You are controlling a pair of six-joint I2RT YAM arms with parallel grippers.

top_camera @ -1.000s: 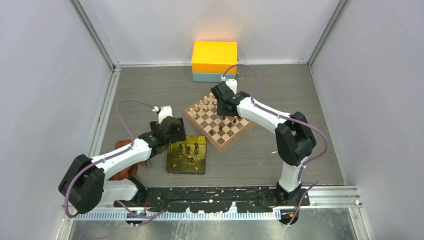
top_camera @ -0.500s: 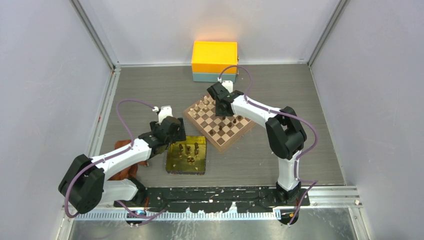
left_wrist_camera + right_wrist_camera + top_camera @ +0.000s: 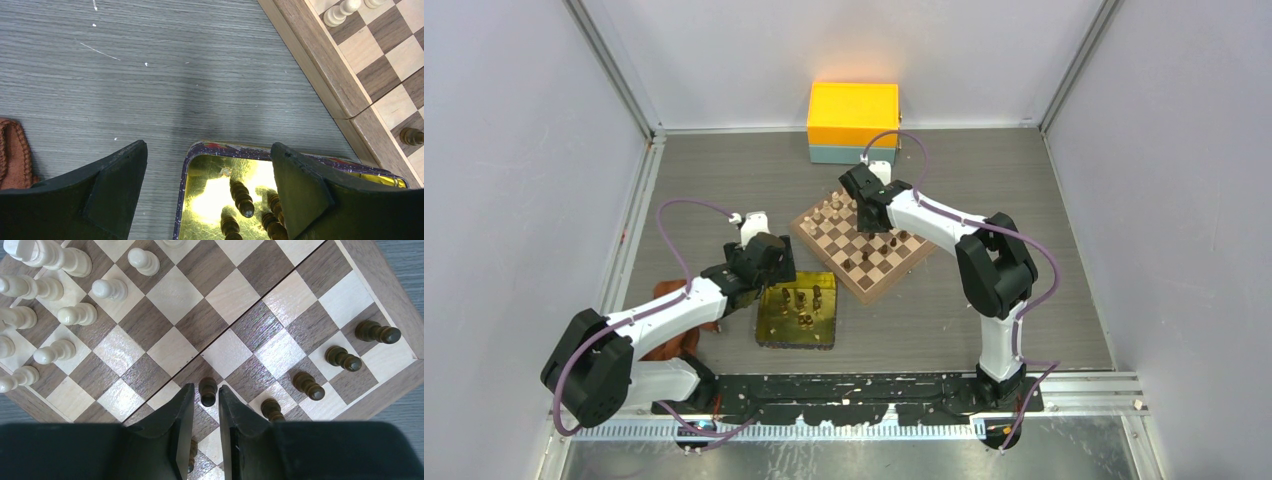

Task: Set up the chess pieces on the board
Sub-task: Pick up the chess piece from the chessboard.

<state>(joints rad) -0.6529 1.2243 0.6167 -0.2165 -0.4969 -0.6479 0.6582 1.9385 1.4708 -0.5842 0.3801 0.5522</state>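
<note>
The board lies tilted at mid-table, pale chessmen ranked along its far-left side. Several dark pawns stand in a diagonal row near its right edge. My right gripper hangs over the board, jaws narrowed but open. One dark pawn stands upright on the board between the tips, a thin gap beside it. My left gripper is wide open and empty over the far corner of the gold tray. Several dark chess pieces lie in that tray.
An orange box on a teal base stands behind the board at the back wall. A brown leather pouch lies under the left arm, left of the tray. The board's edge runs close to the tray's right.
The right arm lowered its gripper a little over the board, and its jaws narrowed around a dark pawn. The left arm has not moved.
</note>
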